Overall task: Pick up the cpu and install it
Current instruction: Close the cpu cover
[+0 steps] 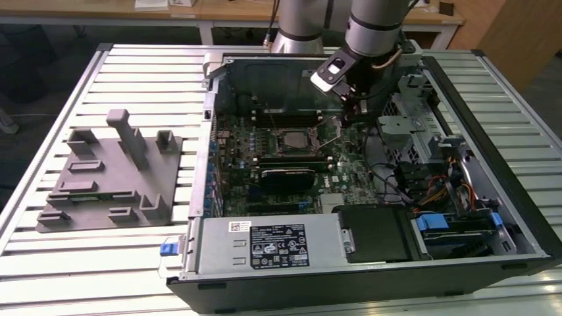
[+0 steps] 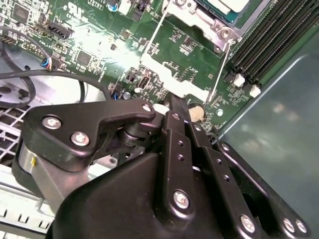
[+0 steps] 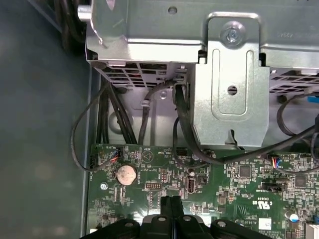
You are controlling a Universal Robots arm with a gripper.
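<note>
Exterior view, tool: the tool hangs inside the open computer case, upper middle of the frame, its dark tip low over the motherboard.
Exterior view, cpu: the cpu, a pale square, lies flat in its socket at the frame's centre, to the exterior view's left of the tool and apart from it.
Exterior view, lever: a thin wire lever slants up from the socket towards the tool tip.
Exterior view, surroundings: a matte grey plastic fixture with upright posts stands on the ribbed metal counter, at the frame's left.
Second wrist view, tool: the black, bolted fingers lie together, and nothing shows between them.
Second wrist view, cpu: its silver top with a greenish rim sits within the bright steel socket frame.
Second wrist view, lever: a smooth, springy-looking wire ends near the fingertip.
First wrist view, tool: the tip is closed, with one seam down the middle.
First wrist view, nearby: a shiny coin cell, black cables and a folded sheet-metal cage.
Judgement: the chip looks seated, and the work in hand seems to be the latch. The tool should bear on the wire alone, slowly and squarely, clear of the coin cell and the small board parts.
</note>
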